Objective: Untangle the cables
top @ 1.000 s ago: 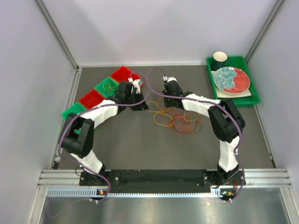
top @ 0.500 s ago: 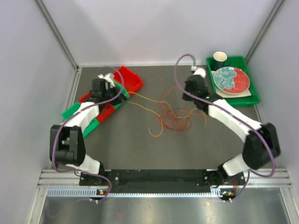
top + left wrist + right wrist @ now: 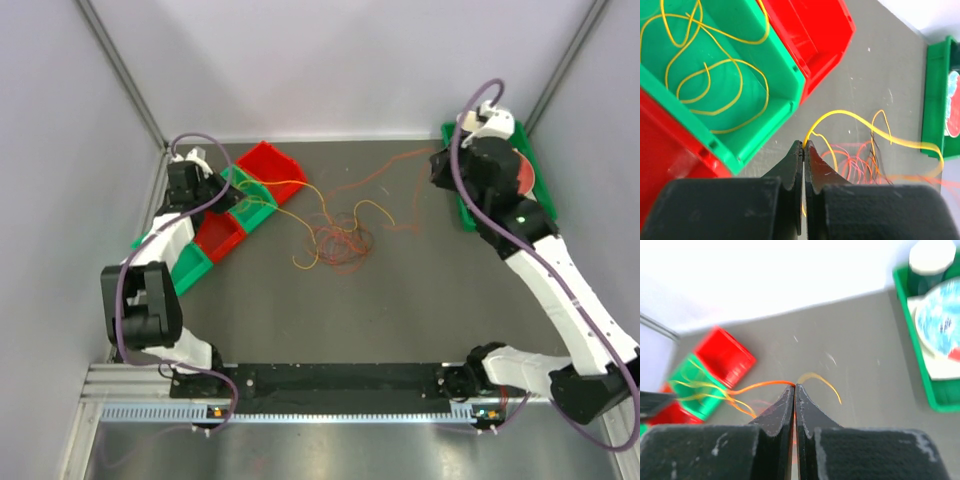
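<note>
While left gripper (image 3: 804, 145) tips pinch the yellow cable (image 3: 850, 116), right gripper (image 3: 794, 387) tips pinch the orange cable (image 3: 760, 385).

top cam: high behind the arm bases (image 3: 195, 372), tilted down, whole table (image 3: 400, 300) in frame. left wrist cam: close over left fingers (image 3: 792, 170), looking down and across, bins (image 3: 785, 107) near, tray (image 3: 935, 100) far right. right wrist cam: over right fingers (image 3: 782, 410), higher, bins left, tray right. all three share bins, cables (image 3: 335, 240), tray.
</note>
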Motion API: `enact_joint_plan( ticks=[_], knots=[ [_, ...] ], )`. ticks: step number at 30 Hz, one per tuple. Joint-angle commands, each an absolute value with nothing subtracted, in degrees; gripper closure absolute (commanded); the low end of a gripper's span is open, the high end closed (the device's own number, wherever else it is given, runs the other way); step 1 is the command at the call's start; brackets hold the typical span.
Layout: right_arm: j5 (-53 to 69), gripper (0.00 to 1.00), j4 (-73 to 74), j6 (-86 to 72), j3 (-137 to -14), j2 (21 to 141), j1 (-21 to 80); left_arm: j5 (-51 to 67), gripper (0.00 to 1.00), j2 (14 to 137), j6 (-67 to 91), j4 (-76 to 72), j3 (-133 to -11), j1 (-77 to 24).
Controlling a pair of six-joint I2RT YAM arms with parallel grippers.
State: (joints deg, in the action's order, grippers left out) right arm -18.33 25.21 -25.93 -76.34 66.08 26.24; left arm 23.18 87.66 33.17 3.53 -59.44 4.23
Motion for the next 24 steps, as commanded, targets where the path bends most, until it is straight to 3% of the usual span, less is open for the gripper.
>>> enact_joint_plan(
  ticks=[1,7,13,18,24],
  knots=[
    [-18.28,1.00,26.89,-24.44,-86.03,61.97,26.28,22.59,1.00,92.28,34.63,0.53,-64.50,4.66],
    [-18.28,1.00,30.05,-21.89,-101.21,64.33,26.28,23.55,1.00,98.86,36.21,-1.67,-69.59,4.83],
    [-17.49,1.00,29.88,-20.74,-107.67,67.94,26.28,29.07,1.00,104.15,41.83,-5.09,-74.35,4.40],
    [-15.48,1.00,29.45,-22.94,-98.55,69.61,26.28,29.88,1.00,99.50,41.58,-4.32,-77.85,1.76],
    [-10.29,1.00,22.96,-28.73,-76.86,73.29,26.28,31.99,1.00,92.82,38.06,2.72,-80.42,-1.56]
  ],
)
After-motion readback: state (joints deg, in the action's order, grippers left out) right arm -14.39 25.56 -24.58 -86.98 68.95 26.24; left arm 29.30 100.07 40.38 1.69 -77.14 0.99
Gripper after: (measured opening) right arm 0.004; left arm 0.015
